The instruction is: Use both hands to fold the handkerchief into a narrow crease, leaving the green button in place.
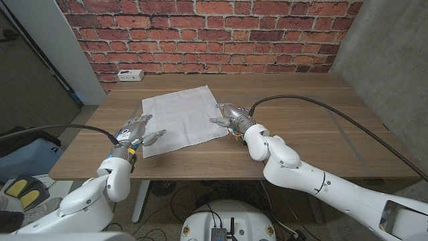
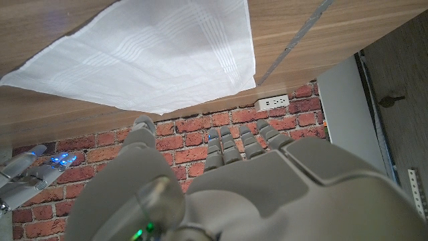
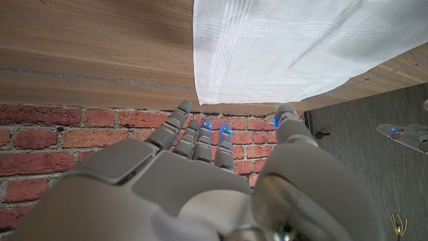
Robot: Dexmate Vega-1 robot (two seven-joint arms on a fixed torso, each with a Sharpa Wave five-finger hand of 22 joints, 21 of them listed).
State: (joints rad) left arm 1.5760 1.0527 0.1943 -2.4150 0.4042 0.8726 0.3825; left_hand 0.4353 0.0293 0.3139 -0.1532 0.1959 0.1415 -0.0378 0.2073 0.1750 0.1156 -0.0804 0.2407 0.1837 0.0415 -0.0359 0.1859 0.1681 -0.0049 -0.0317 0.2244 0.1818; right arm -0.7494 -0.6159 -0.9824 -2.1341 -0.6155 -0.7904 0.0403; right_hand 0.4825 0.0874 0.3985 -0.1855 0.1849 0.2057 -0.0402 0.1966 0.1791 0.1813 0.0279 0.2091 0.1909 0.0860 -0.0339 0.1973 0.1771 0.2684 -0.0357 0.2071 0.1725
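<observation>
a white handkerchief [image 1: 179, 117] lies spread flat and unfolded on the wooden table [image 1: 314, 127], roughly in the middle but turned at a slant, so one corner points toward the far brick wall [image 1: 214, 33] and another toward the near left edge. no dish, tray or box shows on the table, and no green button can be made out on the cloth or beside it. the left hand [image 1: 137, 130] sits at the cloth's near left corner, fingers spread apart and holding nothing, thumb reaching toward the hem; whether it touches the fabric cannot be told. the right hand [image 1: 227, 117] sits just beside the cloth's right edge, also with fingers apart and nothing in them, fingertips at or very near the hem. in the left wrist view the handkerchief [image 2: 147, 53] shows faint woven stripes, the left hand [image 2: 227, 181] is seen from behind, and the right hand [image 2: 30, 174] shows off to the side. in the right wrist view the right hand [image 3: 200, 181] points at the cloth's [image 3: 301, 47] corner with a little bare wood between. a white power strip [image 1: 130, 75] lies at the far left edge of the table, well apart from the cloth. a black cable [image 1: 334, 117] runs over the right half of the table along the right arm. bare wood lies open on the far right and along the near edge.
</observation>
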